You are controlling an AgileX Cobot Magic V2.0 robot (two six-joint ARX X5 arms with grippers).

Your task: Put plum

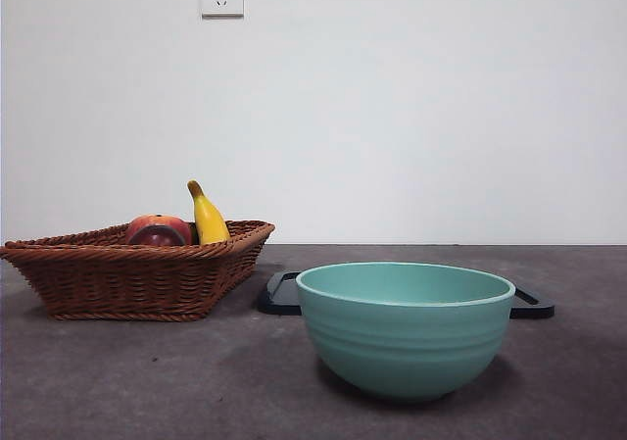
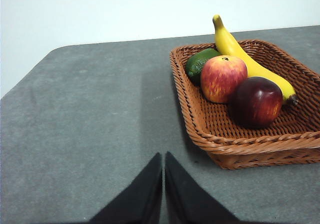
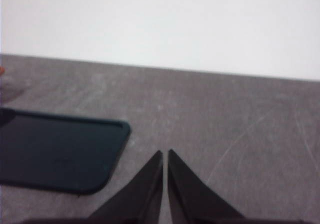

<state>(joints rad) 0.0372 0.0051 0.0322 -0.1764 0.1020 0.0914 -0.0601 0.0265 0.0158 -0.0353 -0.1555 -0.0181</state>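
plum (image 2: 256,102) sits in the wicker basket (image 2: 240,144), touching the red-yellow apple (image 2: 223,78) and lying against the banana (image 2: 250,64); a lime (image 2: 201,63) is behind the apple. left hand (image 2: 163,184) is pressed together, hovering over the bare surface (image 2: 90,124) just beside the basket, holding nothing. right hand (image 3: 165,184) also pressed together, empty, near the dark tray (image 3: 55,156), waiting. grab not started. judgement: left hand should spread wide first, come down over the plum's free side away from the apple, pinch across its middle, lift straight up to clear the basket rim. likely target is the teal bowl (image 1: 405,327).
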